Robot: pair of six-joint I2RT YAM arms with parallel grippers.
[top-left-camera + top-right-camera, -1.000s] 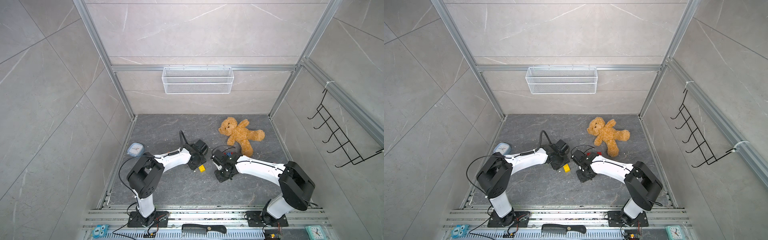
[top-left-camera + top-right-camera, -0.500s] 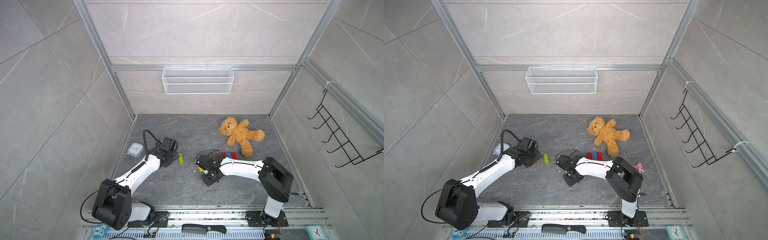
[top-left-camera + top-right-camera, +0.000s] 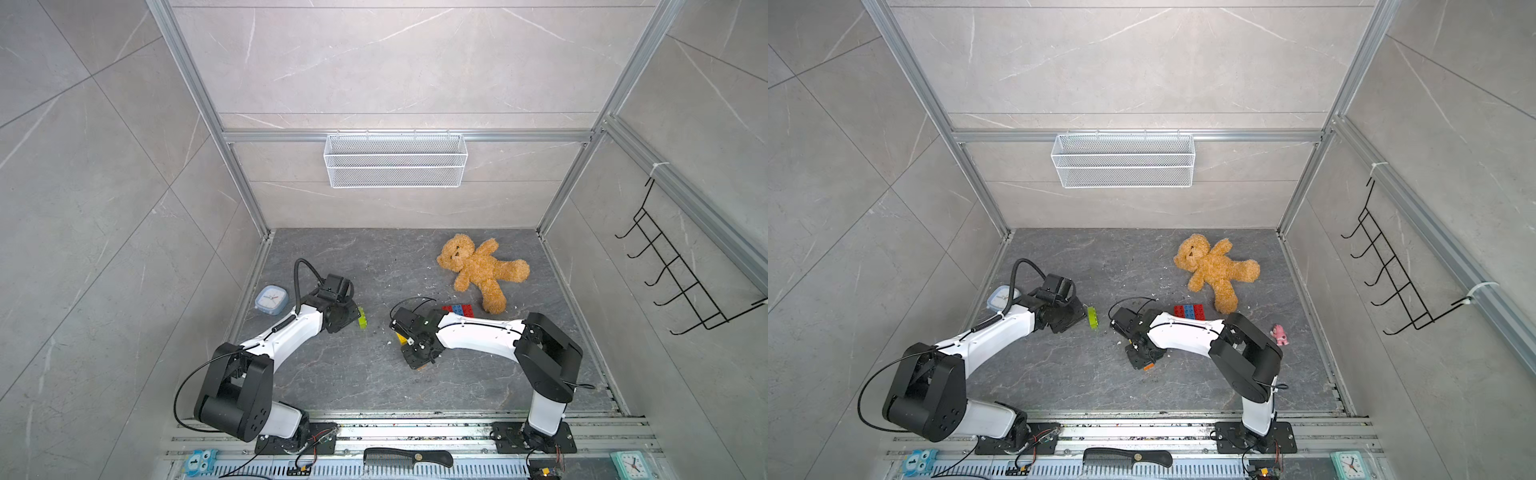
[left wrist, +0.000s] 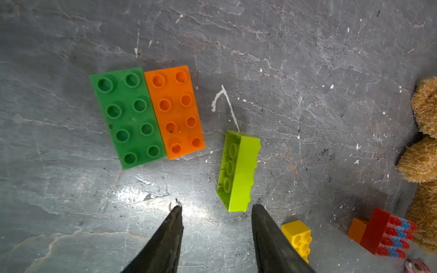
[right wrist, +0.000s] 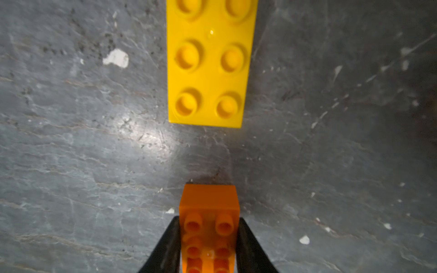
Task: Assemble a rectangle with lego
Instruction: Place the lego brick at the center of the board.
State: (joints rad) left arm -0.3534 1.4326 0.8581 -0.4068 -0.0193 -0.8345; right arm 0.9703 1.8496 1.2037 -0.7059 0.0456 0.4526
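In the left wrist view my left gripper stands open over bare floor with nothing between its fingers. A lime lego brick lies on its side just past the fingertips. Farther off, a green brick and an orange brick lie flat, side by side and touching. A yellow brick and a red-and-blue lego block lie off to one side. My right gripper is shut on a small orange brick, a short gap from a flat yellow brick. In a top view it sits mid-floor.
A teddy bear lies at the back right, just behind the red-and-blue block. A pink figurine stands near the right wall. A small clock sits by the left wall. A wire basket hangs on the back wall, and a comb lies on the front rail.
Both arms have swung left from the floor's middle. My left gripper now sits beside the lime brick. My right gripper has gone to the yellow brick, holding an orange brick.
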